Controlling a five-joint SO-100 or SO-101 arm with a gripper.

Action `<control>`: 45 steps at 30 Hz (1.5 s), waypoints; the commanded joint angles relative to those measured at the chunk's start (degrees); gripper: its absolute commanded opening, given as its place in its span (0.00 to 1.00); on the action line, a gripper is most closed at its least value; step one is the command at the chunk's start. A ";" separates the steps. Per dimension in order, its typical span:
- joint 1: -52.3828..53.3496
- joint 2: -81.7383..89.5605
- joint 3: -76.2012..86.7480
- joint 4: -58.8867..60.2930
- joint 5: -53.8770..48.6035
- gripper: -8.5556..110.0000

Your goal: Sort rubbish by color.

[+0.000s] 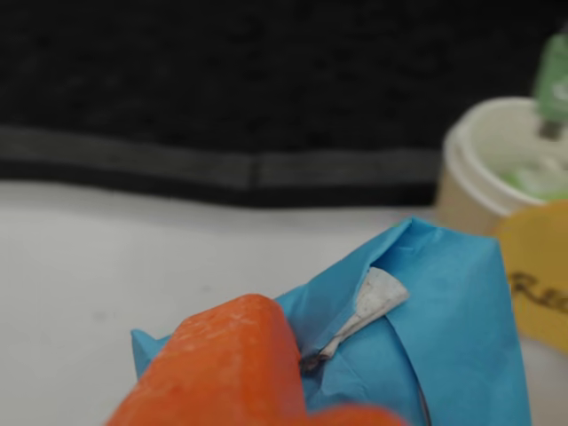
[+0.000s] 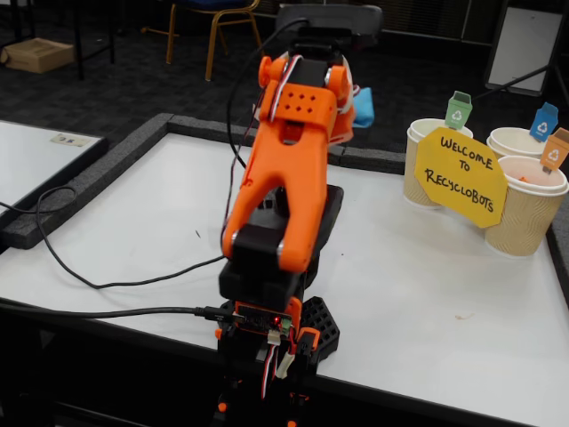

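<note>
The white table [image 2: 427,294] takes up most of the fixed view, edged at the back and left by a dark foam border [image 2: 107,169], with black cables [image 2: 107,285] trailing across its left side. On its near edge stands the orange arm [image 2: 284,169], its black base [image 2: 267,294] clamped at the front and its upper links raised and leaning away toward the far side of the table. At the right of the same view sits a cluster of beige paper cups: one with a green tag [image 2: 460,108], one with a blue tag [image 2: 516,142] behind it, and one with an orange tag [image 2: 524,209] nearest the camera. The yellow sign [image 2: 460,176] reading "Welcome to Recyclobots" leans in front of them. The gripper [image 2: 354,107] is up at the top of the arm, above the far border, and a bit of light blue shows just beside it there. The wrist view makes this plainer: the blue wad [image 1: 435,328], a crumpled piece of blue paper with a small white scrap on it, fills the lower right, pressed against a blurred orange finger [image 1: 231,364] in the foreground. The claw looks closed on the wad and holds it clear of the table, though the second finger is out of sight. Behind the wad in the wrist view are the rim of the green-tagged cup, with something pale green lying inside it, and the edge of the yellow sign.
</note>
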 commanded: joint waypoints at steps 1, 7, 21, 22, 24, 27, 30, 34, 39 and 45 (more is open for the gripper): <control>6.33 1.23 0.18 -5.27 1.41 0.07; 9.58 2.37 1.05 -5.54 1.41 0.07; 24.61 2.46 0.35 -6.33 1.41 0.07; 25.22 2.46 -0.18 -6.24 1.41 0.07; 26.46 2.55 -1.23 -5.98 1.41 0.07; 29.18 2.55 -1.67 -5.89 1.49 0.07; 30.67 2.55 -1.23 -5.80 1.49 0.07; 29.79 2.46 -1.85 -7.56 1.58 0.07; 27.16 -1.49 -6.42 -12.92 1.58 0.07; 26.02 -18.11 -20.74 -16.00 3.78 0.07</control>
